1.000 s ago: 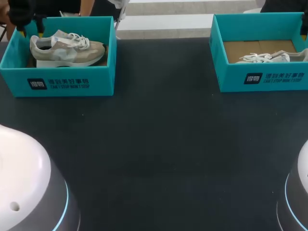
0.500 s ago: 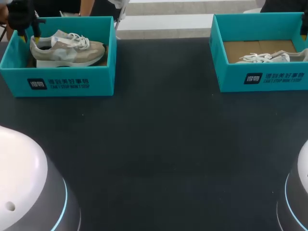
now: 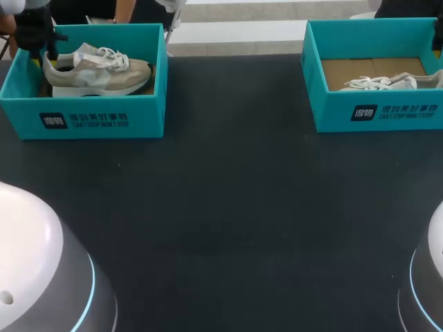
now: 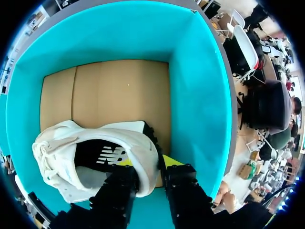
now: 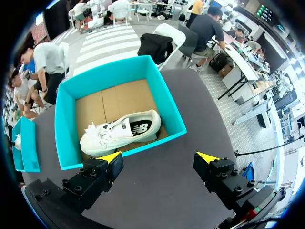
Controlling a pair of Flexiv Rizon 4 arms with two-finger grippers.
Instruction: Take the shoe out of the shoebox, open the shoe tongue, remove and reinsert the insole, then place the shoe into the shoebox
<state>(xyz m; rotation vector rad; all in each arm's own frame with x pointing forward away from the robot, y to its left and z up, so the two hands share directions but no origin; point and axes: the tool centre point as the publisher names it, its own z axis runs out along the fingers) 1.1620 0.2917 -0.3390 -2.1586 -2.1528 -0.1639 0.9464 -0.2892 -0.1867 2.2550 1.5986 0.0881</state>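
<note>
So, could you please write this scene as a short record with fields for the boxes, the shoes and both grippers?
left shoebox: teal, open, far left on the table
beige shoe: upright inside the left shoebox, not yet taken out
left gripper: in the left shoebox, jaws closed on the beige shoe's heel collar, one inside, one outside
right shoebox: teal, open, far right
white shoe: lying on its side in the right shoebox
right gripper: above the table, short of the right shoebox, jaws open, empty
</note>
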